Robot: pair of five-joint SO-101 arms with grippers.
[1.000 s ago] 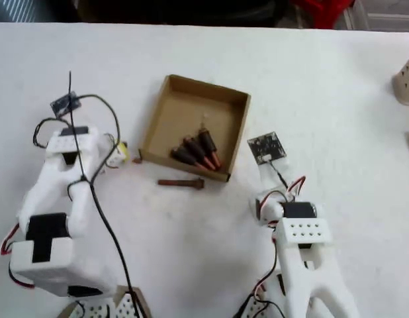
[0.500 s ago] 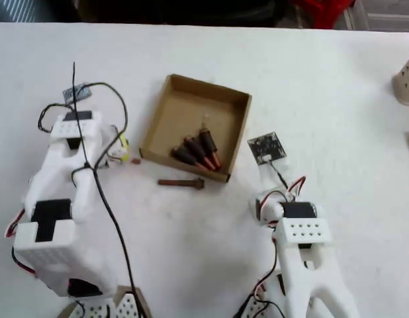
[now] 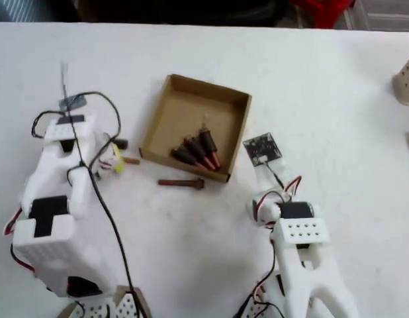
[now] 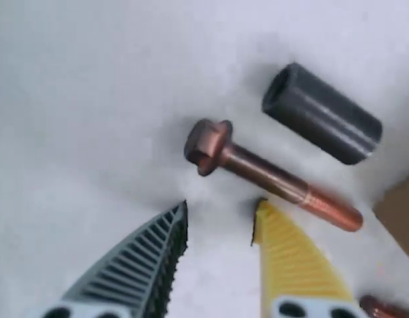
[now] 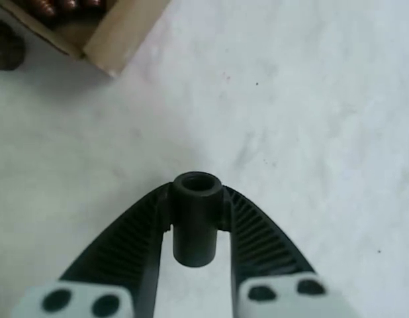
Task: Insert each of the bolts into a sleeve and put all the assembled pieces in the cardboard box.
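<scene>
In your left wrist view the cardboard box (image 4: 398, 211) is only a brown corner, cut by the picture's edge. A copper-coloured tip (image 4: 383, 307) not far from it is cut too, and you cannot tell what it is. In the right wrist view the edge cuts the box again, and the assembled pieces (image 5: 62, 5) show just their ends. A dark thing (image 5: 4, 45) there is cropped beyond naming. From above, a beige object (image 3: 407, 81) lies half outside.

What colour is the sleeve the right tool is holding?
The sleeve is black, clearest in the right wrist view.
</scene>
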